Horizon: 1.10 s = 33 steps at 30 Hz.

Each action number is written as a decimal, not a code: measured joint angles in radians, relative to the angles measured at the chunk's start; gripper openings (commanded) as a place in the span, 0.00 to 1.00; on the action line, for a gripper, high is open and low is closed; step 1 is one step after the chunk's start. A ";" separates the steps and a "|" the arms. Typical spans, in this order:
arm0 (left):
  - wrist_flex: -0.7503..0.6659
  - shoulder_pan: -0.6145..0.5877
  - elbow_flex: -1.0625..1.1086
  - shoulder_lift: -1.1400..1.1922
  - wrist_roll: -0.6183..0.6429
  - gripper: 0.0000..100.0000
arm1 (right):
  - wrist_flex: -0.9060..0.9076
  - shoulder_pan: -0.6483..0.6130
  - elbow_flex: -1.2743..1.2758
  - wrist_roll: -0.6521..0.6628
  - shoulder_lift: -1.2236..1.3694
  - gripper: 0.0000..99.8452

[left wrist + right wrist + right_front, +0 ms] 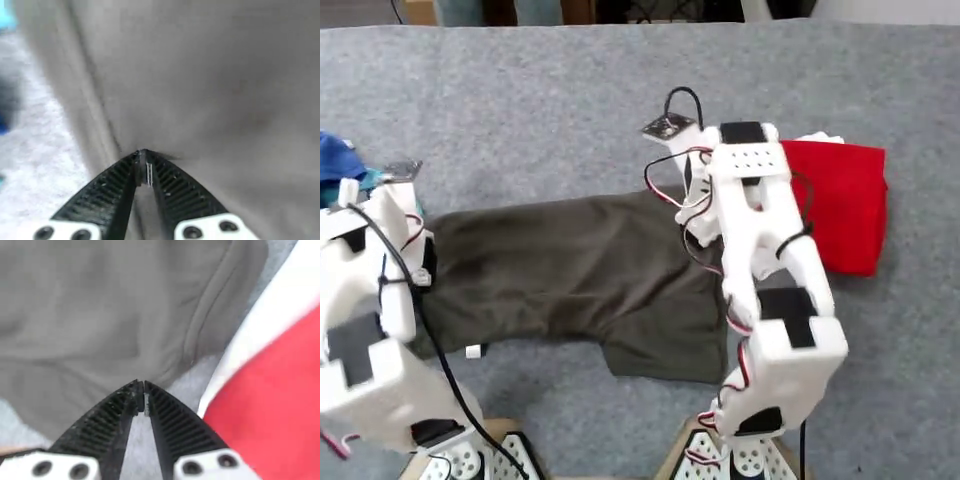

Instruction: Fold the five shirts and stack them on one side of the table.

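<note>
A dark olive shirt point(570, 270) lies spread across the middle of the grey table point(520, 100). My left gripper point(143, 154) is at the shirt's left edge, shut, its tips pinching a pucker of the olive cloth point(210, 90). At the right edge, my right gripper point(140, 386) is shut on the olive shirt's point(100, 315) hem. In the high view each arm's body covers its own fingers. A folded red shirt point(840, 200) lies just right of the right arm, on top of a white shirt point(817, 137); both appear beside the right gripper as red shirt point(270, 415) and white shirt point(270, 325).
A blue garment point(335, 160) sits at the table's left edge, near the left arm. The arm bases stand at the front edge. Bare grey table stretches along the far side and the front right corner point(900, 400).
</note>
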 measured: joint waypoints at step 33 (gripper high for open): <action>-0.330 0.009 0.239 -0.089 0.126 0.03 | -0.376 -0.425 1.240 0.450 -0.911 0.29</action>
